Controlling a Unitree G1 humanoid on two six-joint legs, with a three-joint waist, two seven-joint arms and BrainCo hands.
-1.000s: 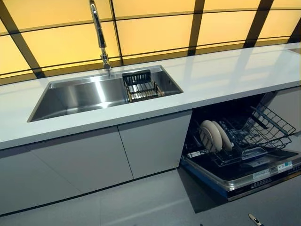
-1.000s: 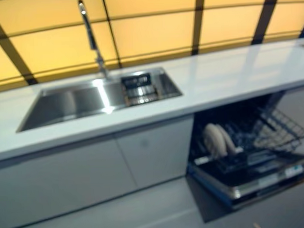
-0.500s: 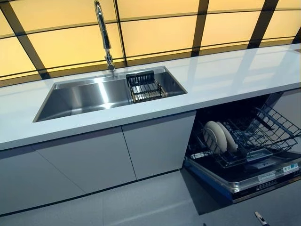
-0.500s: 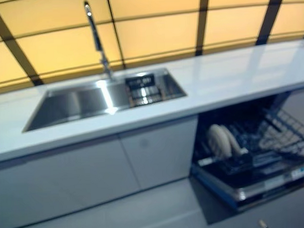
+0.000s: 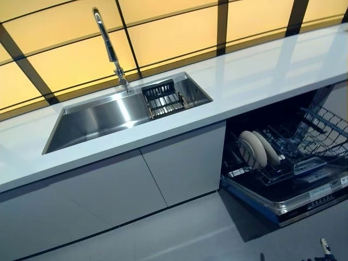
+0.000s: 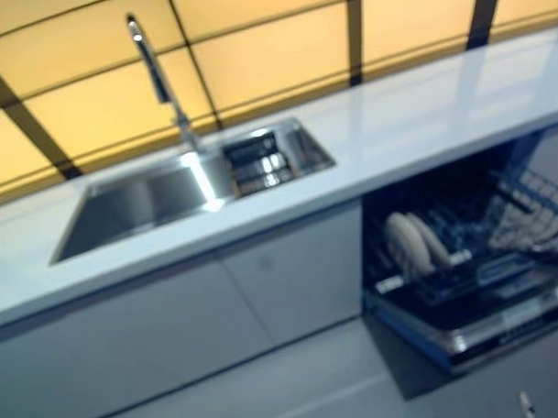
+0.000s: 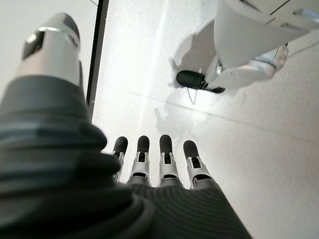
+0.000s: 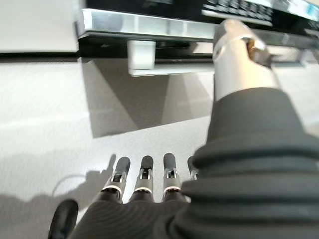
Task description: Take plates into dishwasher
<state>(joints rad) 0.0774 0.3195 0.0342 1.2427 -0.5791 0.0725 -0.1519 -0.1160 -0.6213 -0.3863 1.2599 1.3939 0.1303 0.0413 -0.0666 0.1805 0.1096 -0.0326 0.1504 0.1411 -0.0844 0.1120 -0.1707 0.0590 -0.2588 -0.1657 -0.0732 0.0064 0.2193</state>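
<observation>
Two cream plates (image 5: 253, 148) stand upright side by side in the lower rack (image 5: 283, 168) of the open dishwasher (image 5: 304, 197) under the counter at the right. No plate is in either hand. My left hand (image 7: 167, 155) hangs over the grey floor with straight fingers and nothing in it. My right hand (image 8: 144, 175) also points at the floor with straight, empty fingers, just in front of the dishwasher's lowered door (image 8: 174, 24). A tip of the right hand (image 5: 325, 246) shows at the lower right of the left eye view.
A long white counter (image 5: 261, 76) holds a steel sink (image 5: 87, 117) with a tall faucet (image 5: 109, 46) and a black drain basket (image 5: 163, 98). Grey cabinet doors (image 5: 163, 174) run below it. An upper wire rack (image 5: 326, 122) sticks out of the dishwasher.
The whole picture has shifted and tilted, so the camera moved. The plates, sink and dishwasher stay where they were. My right hand's tip now shows a little further right.
</observation>
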